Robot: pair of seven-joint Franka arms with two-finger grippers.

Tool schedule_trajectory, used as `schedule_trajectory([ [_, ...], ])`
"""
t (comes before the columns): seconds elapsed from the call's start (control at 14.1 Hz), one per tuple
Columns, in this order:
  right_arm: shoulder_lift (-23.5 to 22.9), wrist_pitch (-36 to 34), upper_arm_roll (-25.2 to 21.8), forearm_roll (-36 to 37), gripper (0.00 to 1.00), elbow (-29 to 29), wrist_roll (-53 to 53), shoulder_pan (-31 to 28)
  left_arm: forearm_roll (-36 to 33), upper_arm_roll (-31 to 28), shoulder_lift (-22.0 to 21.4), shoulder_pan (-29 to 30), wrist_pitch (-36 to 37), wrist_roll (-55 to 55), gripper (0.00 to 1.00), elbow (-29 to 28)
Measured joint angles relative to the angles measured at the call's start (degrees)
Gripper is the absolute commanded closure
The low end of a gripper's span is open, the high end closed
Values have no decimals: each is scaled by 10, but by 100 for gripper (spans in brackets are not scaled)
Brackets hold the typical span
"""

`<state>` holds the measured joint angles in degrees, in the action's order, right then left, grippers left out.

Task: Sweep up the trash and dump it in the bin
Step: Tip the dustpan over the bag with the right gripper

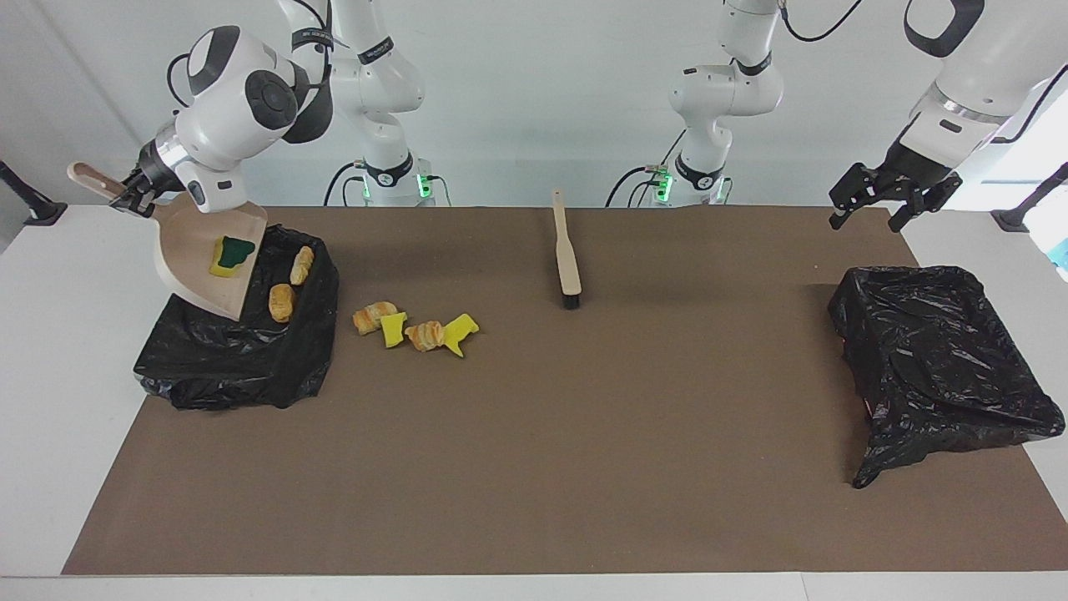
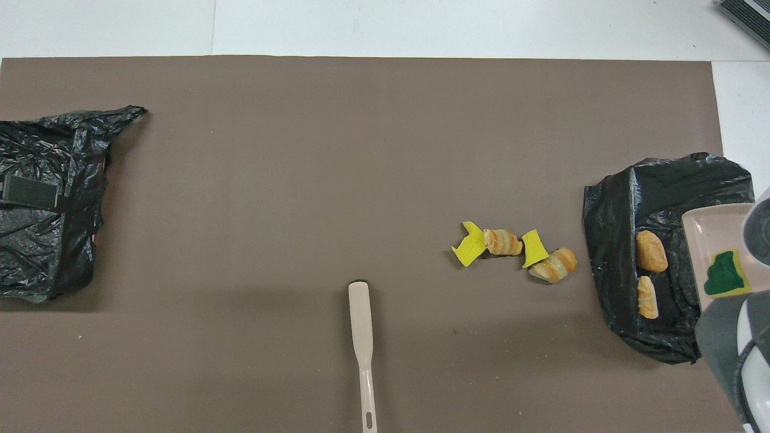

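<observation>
My right gripper [image 1: 133,199] is shut on the handle of the beige dustpan [image 1: 200,259], which it holds tilted over the black-lined bin [image 1: 234,359] at the right arm's end of the table. A green and yellow sponge scrap [image 1: 232,253] lies in the pan [image 2: 716,240]. Two bread-like chunks [image 1: 282,301] rest in the bin [image 2: 619,198]. Several more scraps of trash [image 1: 415,327], yellow and orange-brown, lie on the brown mat beside the bin. My left gripper [image 1: 872,204] hangs open and holds nothing, over the table's edge at the left arm's end.
A beige brush [image 1: 566,250] with dark bristles lies on the mat near the robots, between the two arms. A second black-bagged bin [image 1: 934,359] stands at the left arm's end. The brown mat [image 1: 534,467] covers most of the white table.
</observation>
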<state>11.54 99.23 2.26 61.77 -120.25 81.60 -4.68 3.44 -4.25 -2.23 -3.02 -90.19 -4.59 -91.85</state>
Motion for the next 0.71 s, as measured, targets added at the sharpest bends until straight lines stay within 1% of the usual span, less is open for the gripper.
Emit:
schedule_trajectory([
  [0.14, -1, -26, 18, 6, 100, -5, -22, 16, -2, 1, 0, 0, 1, 0, 0, 0],
  [0.21, -2, -28, 21, 10, 100, -8, -27, 22, -2, 1, 0, 0, 2, 0, 0, 0],
  [0.36, -3, -28, 21, 28, 100, -15, -29, 23, -2, 2, 0, 0, 2, 0, 0, 0],
  [0.57, -5, -27, 21, 81, 100, -35, -34, 22, -12, 4, 0, -1, 2, -4, 0, 0],
  [0.71, -5, -29, 21, 100, 100, -40, -34, 25, -20, 6, 0, -2, 3, -12, 0, 0],
])
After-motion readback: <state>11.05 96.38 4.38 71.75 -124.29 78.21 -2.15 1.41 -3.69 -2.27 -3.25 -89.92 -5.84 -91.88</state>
